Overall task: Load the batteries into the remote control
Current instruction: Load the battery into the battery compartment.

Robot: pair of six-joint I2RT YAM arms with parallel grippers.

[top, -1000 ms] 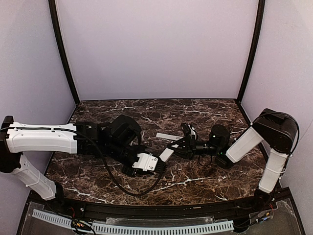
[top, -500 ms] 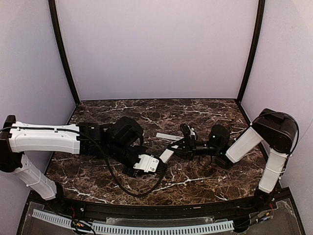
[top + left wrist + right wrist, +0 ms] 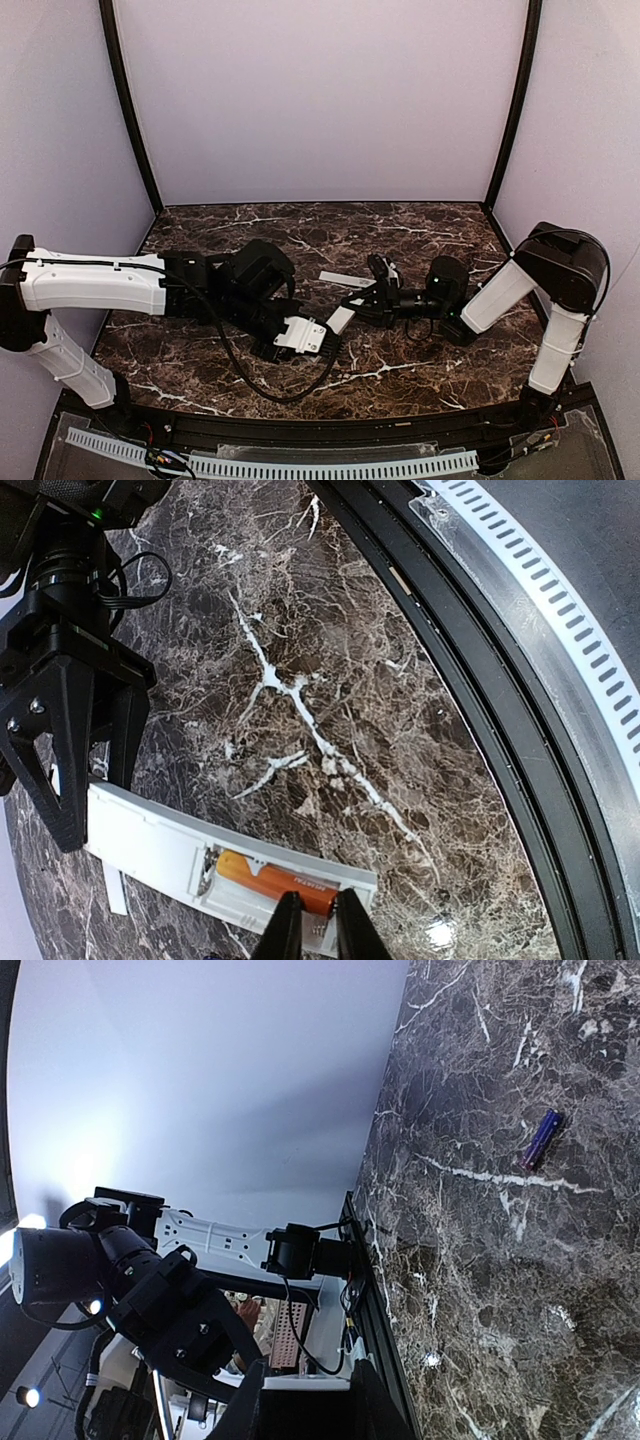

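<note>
Above the marble table (image 3: 420,370), the right gripper (image 3: 92,810) clamps one end of the white remote control (image 3: 150,845). The left gripper (image 3: 318,935) has its narrowly parted tips at the red-orange battery (image 3: 265,875), which lies in the remote's recess (image 3: 203,872); whether they grip it cannot be told. The blue-purple battery (image 3: 540,1138) lies apart on the table.

The left gripper (image 3: 318,905) shows only its fingertips at the bottom edge of its wrist view. They cover the end of the red-orange battery (image 3: 265,873), so I can't tell whether they pinch it. From above, it and the right gripper (image 3: 358,298) hide most of the remote control (image 3: 340,318), and the dark blue-purple battery (image 3: 540,1138) is too small to find there.
</note>
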